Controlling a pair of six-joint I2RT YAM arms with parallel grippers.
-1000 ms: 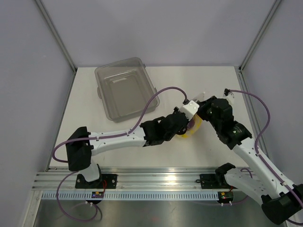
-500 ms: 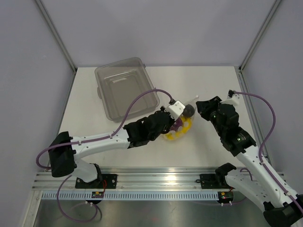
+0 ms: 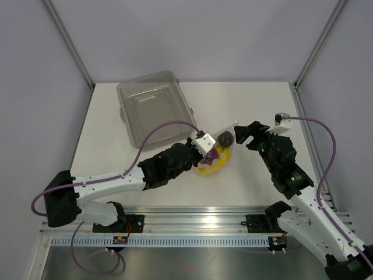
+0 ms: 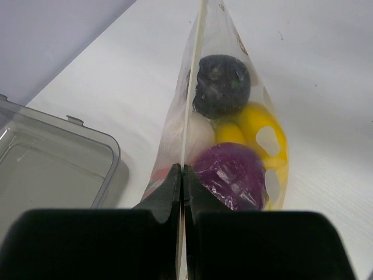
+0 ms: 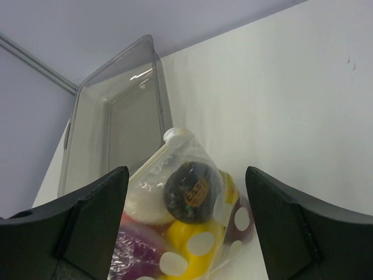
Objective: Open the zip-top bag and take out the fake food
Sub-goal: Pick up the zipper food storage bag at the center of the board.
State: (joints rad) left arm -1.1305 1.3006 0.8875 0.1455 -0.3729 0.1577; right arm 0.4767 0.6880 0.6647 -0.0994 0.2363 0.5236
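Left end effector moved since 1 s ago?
Yes. Left end effector, shut on the zip-top bag, shifted left, closer to the tub and its near-right corner.

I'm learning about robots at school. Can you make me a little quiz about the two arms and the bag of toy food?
1. True or false: the left gripper is pinched shut on an edge of the zip-top bag.
2. Where is the fake food? A: in the grey tub. B: inside the zip-top bag. C: loose on the table.
3. Fill the gap: the right gripper hovers by the bag with its jaws ____.

Key: 1 true. 2 B. 3 open.
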